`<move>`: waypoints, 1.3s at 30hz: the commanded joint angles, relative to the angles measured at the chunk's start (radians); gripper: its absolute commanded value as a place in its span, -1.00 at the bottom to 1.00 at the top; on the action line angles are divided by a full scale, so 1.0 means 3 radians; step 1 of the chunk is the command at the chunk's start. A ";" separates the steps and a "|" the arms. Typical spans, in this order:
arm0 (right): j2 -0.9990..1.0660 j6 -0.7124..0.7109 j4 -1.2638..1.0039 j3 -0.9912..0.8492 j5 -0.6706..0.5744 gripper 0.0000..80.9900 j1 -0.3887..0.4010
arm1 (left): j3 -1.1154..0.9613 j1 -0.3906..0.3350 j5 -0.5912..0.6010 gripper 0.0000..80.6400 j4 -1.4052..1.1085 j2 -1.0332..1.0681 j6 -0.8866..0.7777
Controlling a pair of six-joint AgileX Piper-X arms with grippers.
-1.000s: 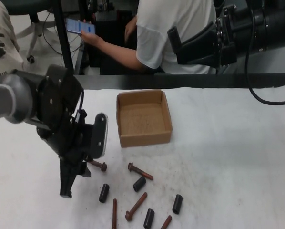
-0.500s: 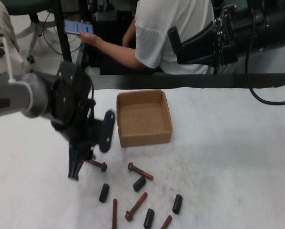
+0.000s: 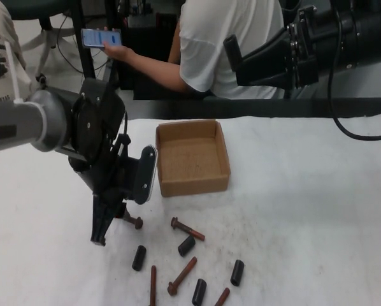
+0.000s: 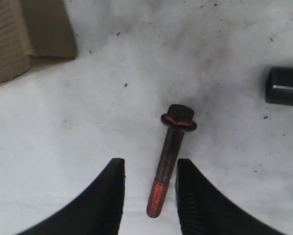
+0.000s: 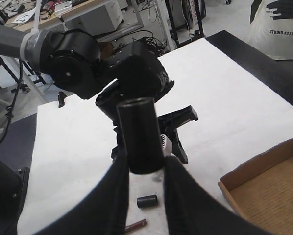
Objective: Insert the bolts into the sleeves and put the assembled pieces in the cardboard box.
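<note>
left end effector (image 4: 149,169): open a little, down low over the counter (image 3: 305,210), one finger on each side of a bolt's threaded end; can't tell if either finger actually touches it
that bolt (image 4: 172,142): lying flat on the counter, head pointing away from the fingers, just in front of the cardboard box's near left corner
right end effector (image 5: 144,166): clamped on a black sleeve (image 5: 139,129), which sticks out past the fingertips, held up in the air well above the counter
cardboard box (image 3: 194,186): sitting open on the counter, nothing visible inside
loose bolts: one right in front of the box (image 3: 187,229), another closer in (image 3: 181,275), one near the front edge (image 3: 153,284), plus one more at the edge (image 3: 222,296)
loose sleeves: four black ones mixed in with the bolts, at (image 3: 186,245), (image 3: 139,257), (image 3: 199,291) and (image 3: 237,272), all on their sides, none with a bolt in it
</note>
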 commanded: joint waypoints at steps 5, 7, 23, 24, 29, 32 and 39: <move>-0.0034 0.0026 -0.0042 -0.0023 -0.0046 -0.98 -0.0011 | -0.0016 -0.0119 0.0112 -0.18 0.0112 0.0003 0.0093; -0.0034 0.0026 -0.0042 -0.0023 -0.0046 -0.98 -0.0011 | -0.0016 -0.0136 0.0128 -0.18 0.0100 0.0029 0.0093; -0.0034 0.0051 -0.0042 -0.0023 -0.0046 -0.98 -0.0011 | -0.0023 -0.0025 -0.0087 -0.18 0.0074 0.0126 0.0178; -0.0034 0.0051 -0.0042 -0.0023 -0.0046 -0.98 -0.0011 | -0.0023 -0.0017 -0.0088 -0.18 0.0075 0.0126 0.0181; -0.0034 0.0051 -0.0042 -0.0023 -0.0046 -0.98 -0.0011 | -0.0023 0.0001 -0.0049 -0.18 0.0075 0.0146 0.0189; -0.0034 0.0051 -0.0042 -0.0023 -0.0046 -0.98 -0.0011 | -0.0023 0.0001 0.0008 -0.18 0.0060 0.0155 0.0189; -0.0034 0.0051 -0.0042 -0.0023 -0.0046 -0.98 -0.0011 | -0.0023 0.0001 0.0150 -0.18 0.0050 0.0155 0.0160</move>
